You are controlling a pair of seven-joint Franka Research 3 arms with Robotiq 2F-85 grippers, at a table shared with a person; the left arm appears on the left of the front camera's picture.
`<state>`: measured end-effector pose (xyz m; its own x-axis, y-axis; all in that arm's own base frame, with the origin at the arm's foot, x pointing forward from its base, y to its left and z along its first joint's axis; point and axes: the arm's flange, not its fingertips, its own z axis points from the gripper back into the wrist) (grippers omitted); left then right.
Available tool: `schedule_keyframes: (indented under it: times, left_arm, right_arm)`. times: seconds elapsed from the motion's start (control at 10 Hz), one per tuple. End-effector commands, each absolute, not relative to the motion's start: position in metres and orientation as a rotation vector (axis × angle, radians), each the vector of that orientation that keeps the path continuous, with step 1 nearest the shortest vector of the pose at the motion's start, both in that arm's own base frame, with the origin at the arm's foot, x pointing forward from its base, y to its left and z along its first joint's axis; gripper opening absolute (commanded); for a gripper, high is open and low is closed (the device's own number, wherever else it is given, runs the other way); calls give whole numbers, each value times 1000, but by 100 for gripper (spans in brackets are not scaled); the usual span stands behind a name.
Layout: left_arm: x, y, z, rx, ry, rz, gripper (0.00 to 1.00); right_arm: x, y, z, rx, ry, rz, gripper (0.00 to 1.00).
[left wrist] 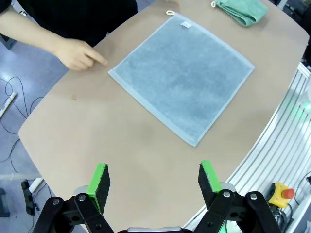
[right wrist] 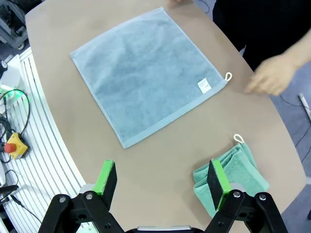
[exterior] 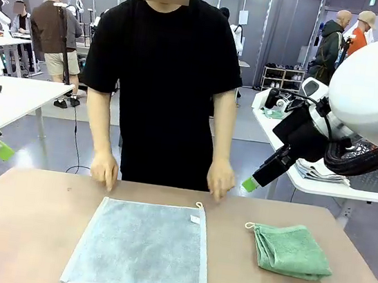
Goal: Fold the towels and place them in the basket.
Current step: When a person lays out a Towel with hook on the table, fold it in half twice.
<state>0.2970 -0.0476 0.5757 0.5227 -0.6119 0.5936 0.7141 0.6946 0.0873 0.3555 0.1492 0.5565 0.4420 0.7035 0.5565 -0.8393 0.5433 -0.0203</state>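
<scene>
Blue-grey towel (exterior: 140, 245) lies flat midway on the desk (exterior: 25, 218); left tool (left wrist: 153, 171) and right tool (right wrist: 161, 171) hang spread. Pinch both near-edge corners, seemingly flat, and fold evenly away.

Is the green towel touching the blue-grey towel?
Apart. The front view shows bare table between the flat blue-grey towel and the folded green towel.

No text is showing clearly enough to read. A small white tag (exterior: 195, 219) is sitting at the far right corner of the pale blue-grey towel (exterior: 140, 247), near the lower middle of the front frame, but any print on it is coming out too small and blurred to make out
</scene>
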Motion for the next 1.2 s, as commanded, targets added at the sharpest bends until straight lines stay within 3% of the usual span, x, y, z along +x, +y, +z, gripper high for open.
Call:
schedule_keyframes:
  times: [0.0, 0.6, 0.8, 1.1]
  left_arm:
    - [297, -48, 573, -166, -632, -802, 92]
    - [297, -48, 576, -175, -638, -799, 92]
    - [289, -85, 571, -183, -574, -984, 92]
    - [277, -134, 515, -97, -443, -1170, 92]
  right_arm:
    - [355, 149, 558, 273, -545, 974, 94]
    - [355, 149, 556, 276, -550, 972, 94]
    - [339, 194, 550, 187, -413, 1203, 94]
    - [319, 258, 508, 66, -282, 1399, 94]
